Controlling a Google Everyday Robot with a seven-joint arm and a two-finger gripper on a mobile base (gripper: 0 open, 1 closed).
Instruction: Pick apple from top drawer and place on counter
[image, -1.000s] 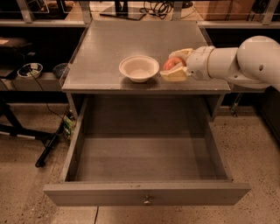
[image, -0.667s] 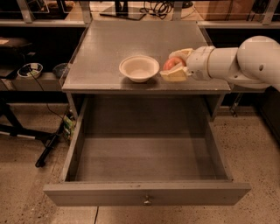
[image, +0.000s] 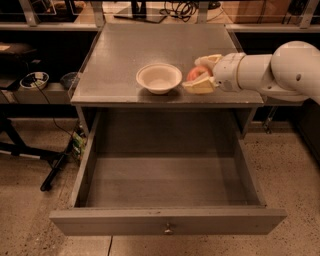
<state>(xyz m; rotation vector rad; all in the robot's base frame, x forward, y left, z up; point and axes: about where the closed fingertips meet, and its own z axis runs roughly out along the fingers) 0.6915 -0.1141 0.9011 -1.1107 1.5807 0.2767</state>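
The top drawer (image: 165, 220) is pulled fully open and its inside is bare. My gripper (image: 198, 74) reaches in from the right over the counter (image: 125, 55), just right of the white bowl. Its cream fingers (image: 201, 86) are shut on the red apple (image: 194, 74), which shows between them at about counter height; I cannot tell whether it rests on the surface.
A white bowl (image: 159, 77) stands on the counter near its front edge, close to the left of the gripper. Dark shelving with cables and small items (image: 34, 80) lies to the left. The white arm (image: 280, 70) spans the right side.
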